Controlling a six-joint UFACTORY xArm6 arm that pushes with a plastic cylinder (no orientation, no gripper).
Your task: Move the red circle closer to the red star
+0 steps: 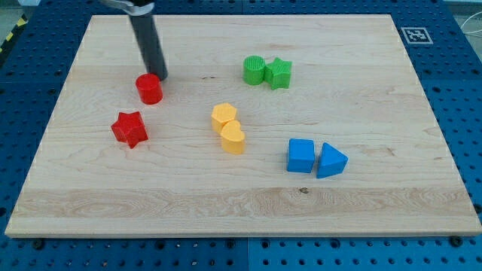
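Note:
The red circle [149,88] lies on the wooden board at the view's upper left. The red star [129,129] lies just below it and slightly to the left, a small gap apart. My tip [160,76] is at the red circle's upper right edge, touching it or very nearly. The dark rod rises from there to the view's top.
A green circle [254,70] and green star [278,73] touch at the top centre. A yellow hexagon and yellow heart sit together in the middle. A blue cube [300,155] and blue triangle [331,160] sit at the right. The board [376,211] lies on a blue pegboard.

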